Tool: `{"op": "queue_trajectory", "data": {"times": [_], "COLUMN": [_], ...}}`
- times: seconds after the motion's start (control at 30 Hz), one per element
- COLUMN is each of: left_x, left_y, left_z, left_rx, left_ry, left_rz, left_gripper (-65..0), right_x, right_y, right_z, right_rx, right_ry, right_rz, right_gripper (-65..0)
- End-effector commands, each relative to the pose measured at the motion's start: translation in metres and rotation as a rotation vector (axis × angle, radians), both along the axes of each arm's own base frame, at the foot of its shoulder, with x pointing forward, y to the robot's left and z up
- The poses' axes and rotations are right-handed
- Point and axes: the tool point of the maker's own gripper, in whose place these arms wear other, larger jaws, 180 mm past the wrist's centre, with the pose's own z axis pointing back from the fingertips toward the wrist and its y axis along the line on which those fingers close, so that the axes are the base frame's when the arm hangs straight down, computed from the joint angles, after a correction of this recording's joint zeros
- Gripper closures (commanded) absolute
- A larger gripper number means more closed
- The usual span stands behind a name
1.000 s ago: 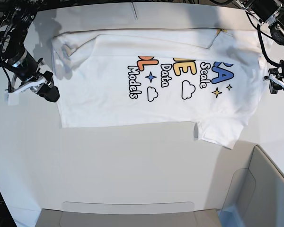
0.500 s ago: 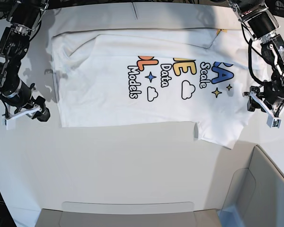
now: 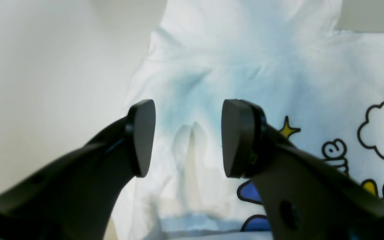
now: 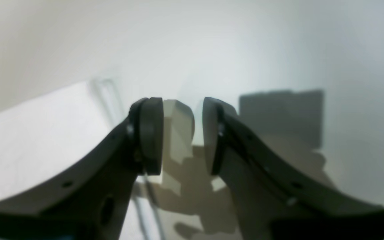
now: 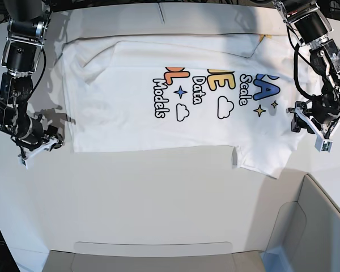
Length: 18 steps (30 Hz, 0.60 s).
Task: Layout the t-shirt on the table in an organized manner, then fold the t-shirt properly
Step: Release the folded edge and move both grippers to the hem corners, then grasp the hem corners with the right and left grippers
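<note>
The white t-shirt [image 5: 158, 73] lies spread flat on the table [image 5: 158, 192] with its coloured print facing up. At the right of the base view, my left gripper [image 5: 307, 133] hovers by the shirt's lower sleeve. In the left wrist view the left gripper [image 3: 187, 138] is open, and under the gap lies wrinkled shirt cloth [image 3: 245, 66] beside a yellow star. My right gripper [image 5: 42, 148] sits at the left, just off the shirt's near hem corner. In the right wrist view the right gripper [image 4: 182, 133] is open over bare table, with the shirt's edge [image 4: 28, 133] to its left.
A grey-white bin [image 5: 317, 226] stands at the near right corner, close to the lower sleeve. A pale panel [image 5: 153, 255] runs along the near edge. Bare tabletop stretches between the shirt's hem and that panel.
My right gripper has travelled down the left side to the shirt's near hem corner. My left gripper has dropped along the right side and edged in toward the lower sleeve. The shirt has not moved.
</note>
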Motion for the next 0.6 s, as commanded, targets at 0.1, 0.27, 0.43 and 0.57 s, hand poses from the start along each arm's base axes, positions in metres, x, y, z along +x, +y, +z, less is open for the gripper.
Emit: {"op": "queue_trajectory", "data": {"times": [0.1,0.27,0.43,0.57], "left_x": [0.011,0.011,0.013,0.014], "left_y": [0.000,-0.005,-0.018,-0.019], "left_z": [0.015,0.012,0.007,0.007], "left_rx": [-0.001,-0.010,-0.044,-0.046], "left_ry": [-0.060,-0.059,-0.062,-0.063], "left_rz": [-0.002,-0.006,-0.012,-0.013], "left_gripper": [-31.6,-31.6,-31.6,-31.7], "right_x": [0.014,0.001,-0.005,-0.003], "right_y": [0.009,0.025,0.041,0.039], "right_z": [0.015,0.001,0.014,0.049], "right_rx": [-0.005,0.025,0.008,-0.004], "right_ry": [-0.047,0.009,-0.042,-0.160], "right_rz": [0.032,0.058,0.114,0.091], "right_gripper": [-20.6,-20.6,-20.6,-20.6]}}
